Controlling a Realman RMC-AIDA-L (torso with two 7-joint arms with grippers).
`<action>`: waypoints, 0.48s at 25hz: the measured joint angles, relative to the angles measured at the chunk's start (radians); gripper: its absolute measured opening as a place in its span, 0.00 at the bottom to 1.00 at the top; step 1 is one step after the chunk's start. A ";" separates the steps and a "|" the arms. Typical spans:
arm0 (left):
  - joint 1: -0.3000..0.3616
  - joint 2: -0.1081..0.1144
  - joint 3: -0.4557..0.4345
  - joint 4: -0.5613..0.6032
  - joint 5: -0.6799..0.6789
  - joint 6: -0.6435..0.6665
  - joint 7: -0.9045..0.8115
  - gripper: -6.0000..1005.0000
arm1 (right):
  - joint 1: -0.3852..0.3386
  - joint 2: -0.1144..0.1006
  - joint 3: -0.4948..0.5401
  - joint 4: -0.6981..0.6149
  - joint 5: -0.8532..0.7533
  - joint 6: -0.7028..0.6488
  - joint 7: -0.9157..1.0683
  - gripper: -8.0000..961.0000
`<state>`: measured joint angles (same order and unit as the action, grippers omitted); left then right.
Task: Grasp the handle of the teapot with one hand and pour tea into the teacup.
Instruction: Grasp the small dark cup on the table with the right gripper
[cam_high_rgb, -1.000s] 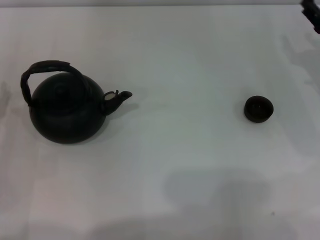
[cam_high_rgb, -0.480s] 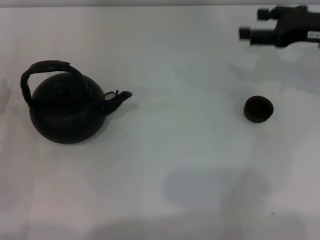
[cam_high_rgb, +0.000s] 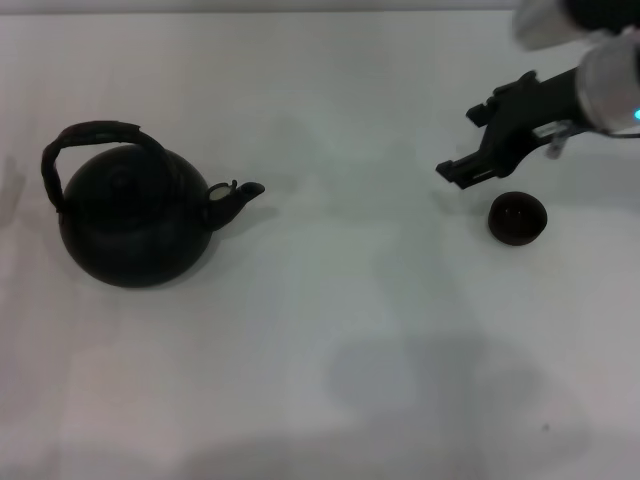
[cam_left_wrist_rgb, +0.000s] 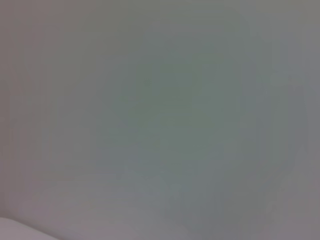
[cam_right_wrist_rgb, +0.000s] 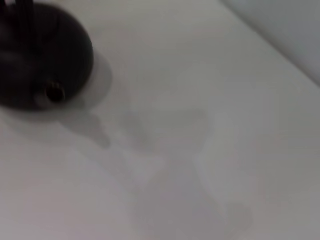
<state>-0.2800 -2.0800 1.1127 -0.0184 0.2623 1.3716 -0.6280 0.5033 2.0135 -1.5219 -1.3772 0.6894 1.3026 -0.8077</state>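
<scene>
Right pincer, fingers spread, hovers beside the tiny round teacup; bulbous black teapot sits well apart.

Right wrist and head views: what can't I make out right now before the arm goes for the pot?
- Teapot, right wrist view: cut off by the picture's edge; only part of the body and the spout opening show.
- Handle, head view: its far attachment is hidden behind the pot.
- Teacup, head view: too dark to tell whether it holds anything.
- Right gripper, head view: motion-blurred, hovering near the teacup.
- Left gripper: in no view; the left wrist view shows only blank grey.
</scene>
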 joint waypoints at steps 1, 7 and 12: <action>0.000 0.000 0.000 0.000 0.001 0.000 0.000 0.87 | 0.011 0.000 -0.032 0.001 -0.027 -0.004 0.030 0.84; -0.001 0.000 0.000 -0.003 0.004 -0.002 0.000 0.87 | 0.038 0.000 -0.146 0.006 -0.148 -0.008 0.143 0.83; -0.001 0.000 0.000 -0.006 0.006 -0.003 0.001 0.87 | 0.041 0.002 -0.177 0.040 -0.203 0.003 0.194 0.82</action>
<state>-0.2808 -2.0800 1.1124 -0.0241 0.2680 1.3684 -0.6273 0.5441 2.0158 -1.6985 -1.3371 0.4860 1.3058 -0.6142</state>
